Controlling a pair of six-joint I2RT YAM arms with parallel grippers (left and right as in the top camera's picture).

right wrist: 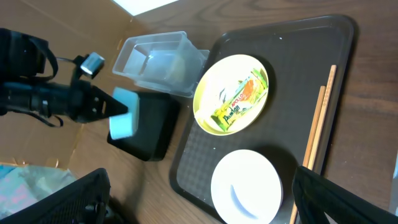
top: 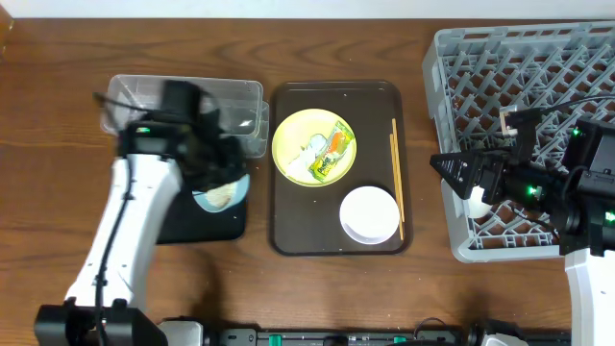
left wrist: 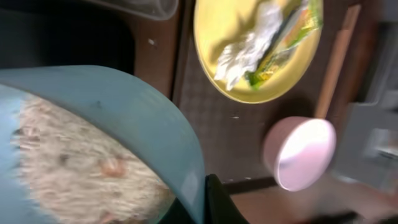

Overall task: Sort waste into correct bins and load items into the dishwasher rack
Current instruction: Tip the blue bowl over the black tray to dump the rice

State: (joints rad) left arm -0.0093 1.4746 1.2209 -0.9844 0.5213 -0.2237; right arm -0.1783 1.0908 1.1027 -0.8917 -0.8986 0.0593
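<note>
My left gripper [top: 213, 173] is shut on the rim of the light blue bowl [top: 223, 197], tilted above the shallow black tray [top: 187, 229]. In the left wrist view the bowl [left wrist: 130, 118] holds rice-like crumbs [left wrist: 74, 168]. The clear tub [top: 183, 98] stands just behind. The yellow plate [top: 314, 146] carries the green-and-orange wrapper [top: 332, 156] and the white scrap [top: 311, 147]. The pinkish-white bowl [top: 370, 214] and chopsticks [top: 395, 178] lie on the brown tray. My right gripper [right wrist: 208, 190] is open and empty at the grey rack's [top: 524, 86] left wall. A small white cup [top: 478, 203] shows under it.
The dark brown serving tray [top: 288, 221] lies between the bins and the rack. The wooden table [top: 58, 144] extends left of the bins. My right arm [top: 577, 183] reaches across the rack's front part.
</note>
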